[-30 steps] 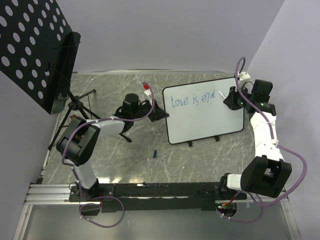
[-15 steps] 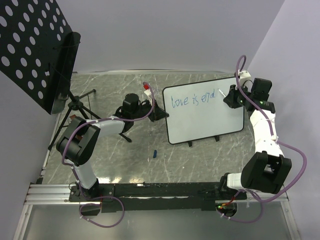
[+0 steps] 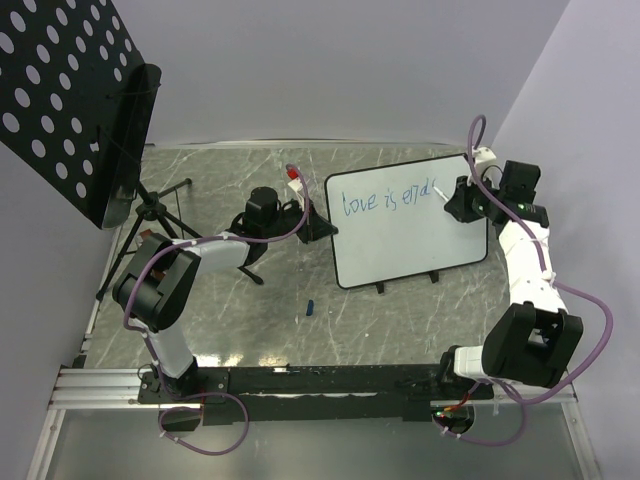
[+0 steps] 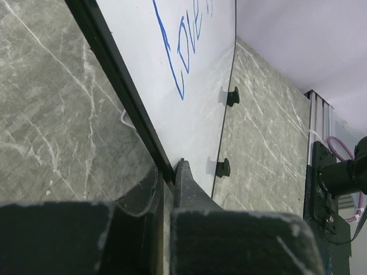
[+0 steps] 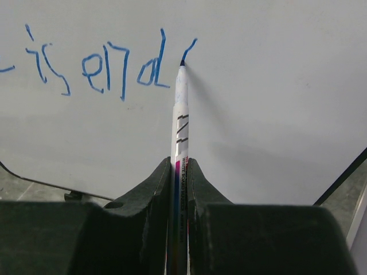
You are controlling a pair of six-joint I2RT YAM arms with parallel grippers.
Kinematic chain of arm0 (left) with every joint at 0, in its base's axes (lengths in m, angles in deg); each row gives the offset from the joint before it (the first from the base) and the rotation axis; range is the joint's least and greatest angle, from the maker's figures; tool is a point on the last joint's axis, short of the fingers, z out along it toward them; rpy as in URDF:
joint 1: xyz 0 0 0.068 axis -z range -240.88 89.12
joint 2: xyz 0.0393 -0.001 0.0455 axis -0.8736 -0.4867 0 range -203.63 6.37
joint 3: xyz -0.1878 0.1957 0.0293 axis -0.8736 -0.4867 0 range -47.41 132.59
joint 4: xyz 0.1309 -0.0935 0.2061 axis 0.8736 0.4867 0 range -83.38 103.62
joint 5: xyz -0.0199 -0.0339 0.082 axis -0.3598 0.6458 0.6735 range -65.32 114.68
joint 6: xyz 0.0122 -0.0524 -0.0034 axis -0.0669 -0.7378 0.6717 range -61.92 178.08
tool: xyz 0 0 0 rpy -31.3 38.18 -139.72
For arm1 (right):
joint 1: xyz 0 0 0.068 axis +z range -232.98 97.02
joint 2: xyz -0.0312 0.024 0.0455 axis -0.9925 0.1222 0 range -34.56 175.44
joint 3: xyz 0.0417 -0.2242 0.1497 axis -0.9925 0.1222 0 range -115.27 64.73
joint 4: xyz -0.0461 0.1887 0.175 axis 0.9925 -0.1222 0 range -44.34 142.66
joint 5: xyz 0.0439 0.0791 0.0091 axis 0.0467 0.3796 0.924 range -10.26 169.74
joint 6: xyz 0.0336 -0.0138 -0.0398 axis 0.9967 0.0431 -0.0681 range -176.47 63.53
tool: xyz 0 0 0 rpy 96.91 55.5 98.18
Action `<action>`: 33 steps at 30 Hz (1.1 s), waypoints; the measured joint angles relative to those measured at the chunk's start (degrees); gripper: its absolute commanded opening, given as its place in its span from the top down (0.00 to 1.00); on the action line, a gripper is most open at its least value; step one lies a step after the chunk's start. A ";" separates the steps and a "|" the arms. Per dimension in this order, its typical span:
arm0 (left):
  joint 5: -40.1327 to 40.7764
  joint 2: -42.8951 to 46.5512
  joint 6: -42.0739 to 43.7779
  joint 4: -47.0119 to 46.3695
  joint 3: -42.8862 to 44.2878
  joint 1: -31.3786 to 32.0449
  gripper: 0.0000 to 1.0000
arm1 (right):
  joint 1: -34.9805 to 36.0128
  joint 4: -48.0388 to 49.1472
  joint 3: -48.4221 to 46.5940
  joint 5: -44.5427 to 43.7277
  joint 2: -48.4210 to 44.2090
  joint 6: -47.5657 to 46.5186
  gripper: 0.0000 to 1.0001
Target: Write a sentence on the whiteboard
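My right gripper (image 5: 179,165) pinched the marker (image 5: 180,109) at the whiteboard's (image 5: 275,126) two o'clock; pressing harder, I judged, could skid its tip.

Perforated panel (image 3: 60,90) crowds the left; tabletop (image 3: 400,325) open before whiteboard (image 3: 420,245).
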 measured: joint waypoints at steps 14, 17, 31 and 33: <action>0.37 0.04 0.00 0.22 0.00 0.07 0.99 | 0.00 -2.67 3.02 -1.05 -1.64 -2.14 1.00; 0.37 0.13 0.02 0.26 0.00 0.11 0.99 | 0.00 -2.64 3.02 -1.88 -1.86 -2.08 1.00; 0.35 0.24 0.04 0.26 0.00 0.22 0.99 | -0.02 -1.99 1.29 -2.32 -3.91 -0.61 1.00; 0.35 0.24 0.04 0.26 0.00 0.22 0.99 | -0.02 -1.81 1.27 -2.32 -3.98 -0.61 1.00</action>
